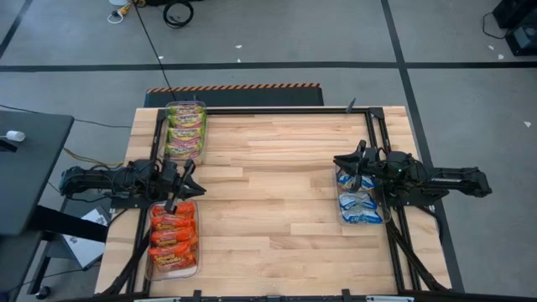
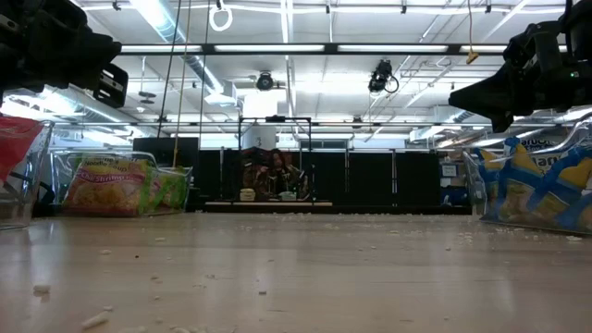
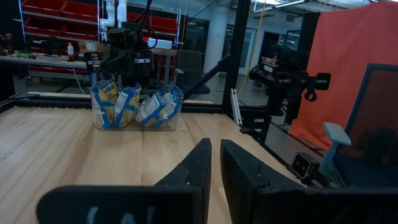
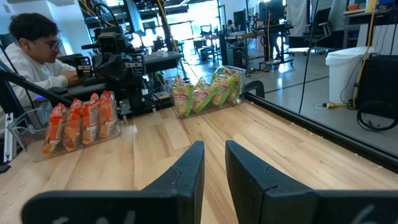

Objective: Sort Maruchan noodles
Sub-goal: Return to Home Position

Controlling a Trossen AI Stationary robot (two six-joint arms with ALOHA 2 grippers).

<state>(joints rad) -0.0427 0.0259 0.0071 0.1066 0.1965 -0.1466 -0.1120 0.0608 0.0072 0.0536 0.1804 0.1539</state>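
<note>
bare tabletop (image 2: 296, 277) lies ahead of both nearly closed, empty fingers; left gripper (image 1: 181, 198) hovers above orange noodles (image 1: 172, 239), right gripper (image 1: 352, 170) above blue noodles (image 1: 359, 208), green noodles (image 1: 185, 130) well apart.

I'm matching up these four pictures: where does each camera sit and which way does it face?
High: overhead, straight down on the table; both arms show.
Low: table height, facing the room; arms at top corners.
Left wrist: past the left gripper toward the blue packets.
Right wrist: past the right gripper toward the orange packets, green packets, a seated person.
Shared: the blue packets appear in high and left wrist.
</note>
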